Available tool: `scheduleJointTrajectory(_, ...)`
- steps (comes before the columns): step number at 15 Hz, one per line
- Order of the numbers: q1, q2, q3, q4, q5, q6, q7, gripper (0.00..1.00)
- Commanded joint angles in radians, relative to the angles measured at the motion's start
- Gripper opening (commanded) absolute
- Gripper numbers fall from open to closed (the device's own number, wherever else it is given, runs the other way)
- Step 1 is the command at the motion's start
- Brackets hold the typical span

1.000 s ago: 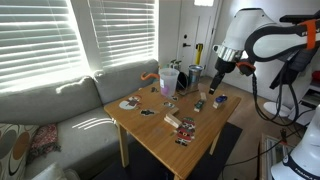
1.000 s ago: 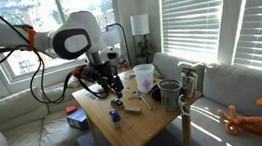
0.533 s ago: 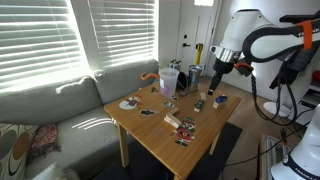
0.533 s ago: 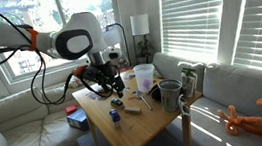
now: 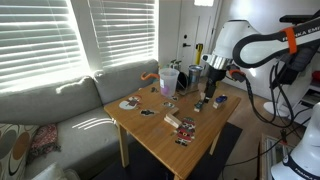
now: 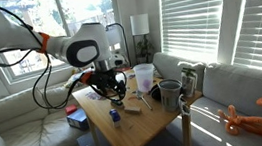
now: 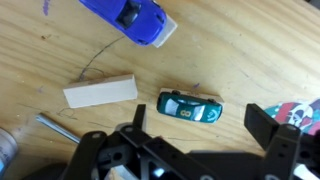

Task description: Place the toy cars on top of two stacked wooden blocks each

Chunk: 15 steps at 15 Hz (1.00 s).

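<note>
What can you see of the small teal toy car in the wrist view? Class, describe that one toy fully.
The teal toy car is tiny, with a glossy teal body, pale windows and pale marks at its ends. Seen from above, it sits upright, lying lengthwise across the picture on a small wooden block. A pale wooden block lies close beside it without touching. The open gripper hovers over it, one finger on either side, without contact.
</note>
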Motion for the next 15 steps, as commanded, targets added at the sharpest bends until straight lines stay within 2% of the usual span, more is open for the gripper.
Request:
scheduleJointTrajectory(1,0.027,0.032,-0.035,0.002,0.074,0.014,-0.104,1.00)
scheduleJointTrajectory(6,0.024,0.059,-0.040,0.008,0.091,0.006,-0.168,1.00)
scheduleJointTrajectory(15,0.013,0.093,-0.033,0.011,0.110,0.024,-0.147,1.00)
